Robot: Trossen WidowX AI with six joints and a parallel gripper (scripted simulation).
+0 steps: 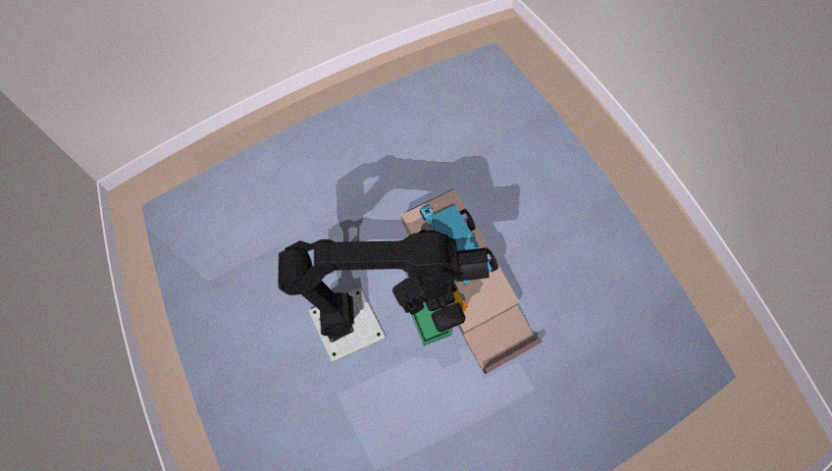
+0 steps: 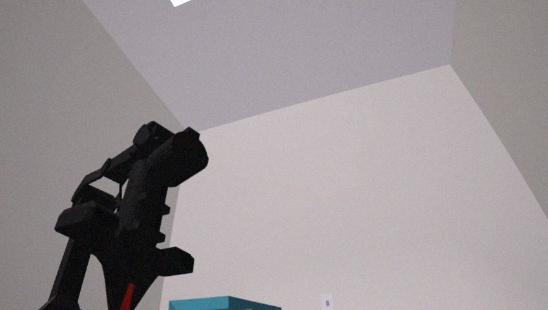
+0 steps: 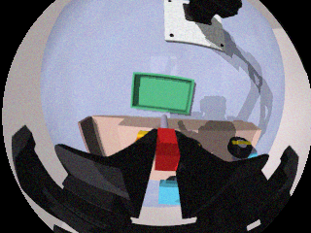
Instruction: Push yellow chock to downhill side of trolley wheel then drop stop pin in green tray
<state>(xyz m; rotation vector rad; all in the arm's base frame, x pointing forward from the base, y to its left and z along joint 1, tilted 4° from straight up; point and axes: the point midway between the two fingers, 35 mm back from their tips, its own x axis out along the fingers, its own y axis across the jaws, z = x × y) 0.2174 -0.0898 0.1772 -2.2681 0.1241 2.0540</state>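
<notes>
My gripper (image 3: 164, 134) is shut on the red-headed stop pin (image 3: 167, 152) (image 2: 128, 297); its grey shaft points out past the fingertips, clear of the ramp bracket. The green tray (image 3: 133, 93) (image 1: 437, 340) lies beyond the shaft tip in the wrist view. The turquoise trolley (image 1: 450, 224) (image 2: 200, 304) stands on the upper part of the ramp (image 1: 495, 312) (image 3: 106, 128), near the uphill bracket, partly hidden by the arm. The yellow chock (image 1: 457, 297) (image 3: 142, 134) with its orange handle is on the ramp, mostly hidden; whether it touches a wheel cannot be seen.
The uphill bracket (image 1: 427, 211) stands at the ramp's top. A raised stop board (image 1: 512, 354) closes the downhill end. The arm's white base plate (image 1: 363, 334) (image 3: 177, 24) lies on the other side of the tray. The arm reaches over the ramp and tray.
</notes>
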